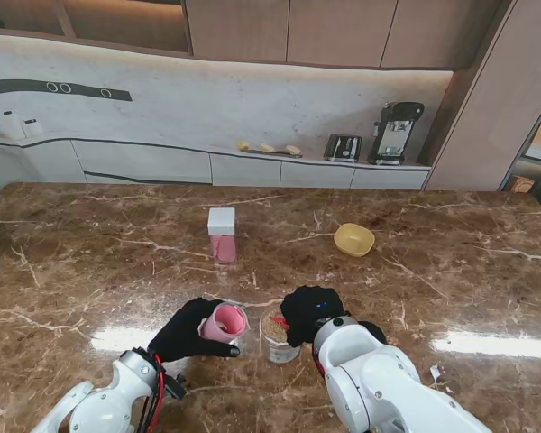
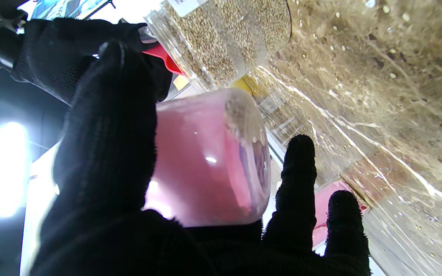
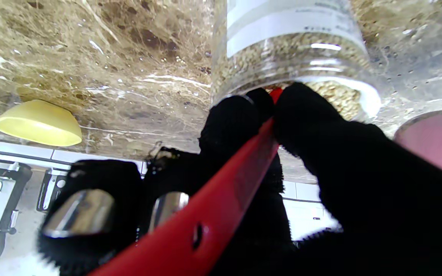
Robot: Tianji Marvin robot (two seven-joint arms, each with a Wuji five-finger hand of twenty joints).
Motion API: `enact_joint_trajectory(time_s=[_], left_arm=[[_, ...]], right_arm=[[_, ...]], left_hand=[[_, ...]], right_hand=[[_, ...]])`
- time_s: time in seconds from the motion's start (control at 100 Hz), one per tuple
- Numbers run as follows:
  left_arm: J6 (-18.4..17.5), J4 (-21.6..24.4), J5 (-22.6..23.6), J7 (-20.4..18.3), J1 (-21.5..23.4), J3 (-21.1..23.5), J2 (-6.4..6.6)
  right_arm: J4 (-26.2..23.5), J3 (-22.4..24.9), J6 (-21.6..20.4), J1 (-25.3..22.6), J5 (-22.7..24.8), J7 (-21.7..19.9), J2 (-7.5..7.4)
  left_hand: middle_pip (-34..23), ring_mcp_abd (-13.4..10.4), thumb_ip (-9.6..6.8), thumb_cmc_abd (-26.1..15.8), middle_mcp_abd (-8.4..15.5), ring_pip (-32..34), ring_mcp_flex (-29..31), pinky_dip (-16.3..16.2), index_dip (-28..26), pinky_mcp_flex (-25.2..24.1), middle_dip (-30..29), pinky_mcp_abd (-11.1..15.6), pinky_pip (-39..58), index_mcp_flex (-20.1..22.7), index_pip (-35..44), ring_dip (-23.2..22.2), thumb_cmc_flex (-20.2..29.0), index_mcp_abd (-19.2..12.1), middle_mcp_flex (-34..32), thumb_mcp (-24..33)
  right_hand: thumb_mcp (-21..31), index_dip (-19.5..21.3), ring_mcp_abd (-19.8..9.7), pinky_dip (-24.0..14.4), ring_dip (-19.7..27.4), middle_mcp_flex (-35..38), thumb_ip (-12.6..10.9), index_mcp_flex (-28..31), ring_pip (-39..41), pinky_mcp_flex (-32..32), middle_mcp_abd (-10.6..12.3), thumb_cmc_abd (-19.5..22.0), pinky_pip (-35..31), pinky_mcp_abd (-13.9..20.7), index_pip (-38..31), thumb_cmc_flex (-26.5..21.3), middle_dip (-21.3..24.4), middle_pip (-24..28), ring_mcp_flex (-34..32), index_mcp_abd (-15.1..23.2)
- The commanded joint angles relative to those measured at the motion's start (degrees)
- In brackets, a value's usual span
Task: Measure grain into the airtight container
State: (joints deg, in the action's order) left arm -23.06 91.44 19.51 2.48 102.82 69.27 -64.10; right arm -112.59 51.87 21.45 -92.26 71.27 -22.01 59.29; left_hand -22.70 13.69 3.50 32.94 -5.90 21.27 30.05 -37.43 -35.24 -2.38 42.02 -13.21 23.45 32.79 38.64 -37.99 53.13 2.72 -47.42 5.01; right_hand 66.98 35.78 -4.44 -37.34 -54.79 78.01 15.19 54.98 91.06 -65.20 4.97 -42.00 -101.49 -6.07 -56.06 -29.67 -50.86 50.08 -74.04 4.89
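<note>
**Red scoop in the jar, pink tub tipped**

Red was the scoop (image 3: 205,226), pinched in the right robot hand (image 1: 308,312), its end down in the grain jar (image 1: 279,338). The left robot hand (image 1: 187,332) held the pink tub (image 1: 224,322) tilted, just beside the jar on the table (image 1: 90,262). A quick lift could spill grain or knock the jar over.

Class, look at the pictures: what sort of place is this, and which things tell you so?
Most likely a kitchen: a marble-look counter, a toaster and what looks like a coffee machine on the back counter, with wooden cabinets overhead.
</note>
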Motion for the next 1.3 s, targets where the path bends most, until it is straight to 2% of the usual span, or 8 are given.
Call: enact_joint_trajectory(time_s=[0.0, 0.43, 1.01, 1.29], left_arm=[[-0.13, -0.07, 0.14, 0.13, 0.4, -0.07, -0.11], [0.06, -0.03, 0.14, 0.08, 0.44, -0.04, -0.1], [0.08, -0.25, 0.18, 0.08, 0.17, -0.15, -0.11], [0.04, -0.35, 0.11, 0.03, 0.05, -0.2, -0.11]], right_arm=[[0.37, -0.03, 1.04, 0.23, -0.96, -1.37, -0.05], [1.18, -0.49, 9.17, 3.07, -12.84, -3.04, -0.62], [0.28, -1.12, 14.85, 4.99, -19.12, -6.05, -1.61], [0.6, -1.54, 17.78, 5.89, -24.13, -4.92, -1.79]], left_hand=[[-1.06, -1.5, 0.45, -11.88, 1.51, -1.91, -1.55, -0.63, -0.65, -0.16, -0.25, 0.15, -1.55, 10.7, 9.61, 0.53, 6.14, -11.63, 1.22, 9.0], [-1.14, -1.6, 0.47, -11.95, 1.74, -1.87, -1.49, -0.64, -0.72, -0.07, -0.19, 0.19, -1.62, 10.55, 9.64, 0.52, 6.08, -11.83, 1.23, 8.95], [-1.1, -1.46, 0.47, -11.79, 1.57, -1.87, -1.57, -0.7, -0.74, -0.12, -0.39, 0.19, -1.6, 10.65, 9.77, 0.49, 6.11, -11.63, 1.41, 9.05], [-1.08, -1.41, 0.49, -11.86, 1.45, -1.95, -1.67, -0.67, -0.7, -0.17, -0.57, 0.25, -1.65, 10.6, 9.7, 0.53, 6.13, -11.52, 1.5, 9.19]], right_hand=[[2.13, -0.32, -5.82, -1.04, -1.61, 4.41, -3.54, 0.82, 3.86, -2.19, -1.99, 0.91, -7.07, 0.59, -0.99, -3.78, -1.18, 1.74, -1.69, 3.29], [2.4, -0.23, -5.75, -0.98, -1.6, 4.45, -3.67, 0.89, 4.04, -2.22, -2.1, 0.7, -7.4, 0.71, -1.29, -3.67, -1.34, 1.95, -1.68, 3.09], [2.9, -0.46, -5.85, -1.13, -1.65, 4.63, -4.16, 1.19, 4.67, -2.51, -2.39, 0.13, -8.71, 1.27, -1.52, -3.69, -1.34, 2.69, -1.7, 2.3], [3.09, -0.59, -5.81, -0.92, -1.56, 4.63, -4.17, 1.29, 4.76, -2.51, -2.47, -0.07, -8.96, 1.54, -1.7, -3.64, -1.13, 2.98, -1.68, 2.08]])
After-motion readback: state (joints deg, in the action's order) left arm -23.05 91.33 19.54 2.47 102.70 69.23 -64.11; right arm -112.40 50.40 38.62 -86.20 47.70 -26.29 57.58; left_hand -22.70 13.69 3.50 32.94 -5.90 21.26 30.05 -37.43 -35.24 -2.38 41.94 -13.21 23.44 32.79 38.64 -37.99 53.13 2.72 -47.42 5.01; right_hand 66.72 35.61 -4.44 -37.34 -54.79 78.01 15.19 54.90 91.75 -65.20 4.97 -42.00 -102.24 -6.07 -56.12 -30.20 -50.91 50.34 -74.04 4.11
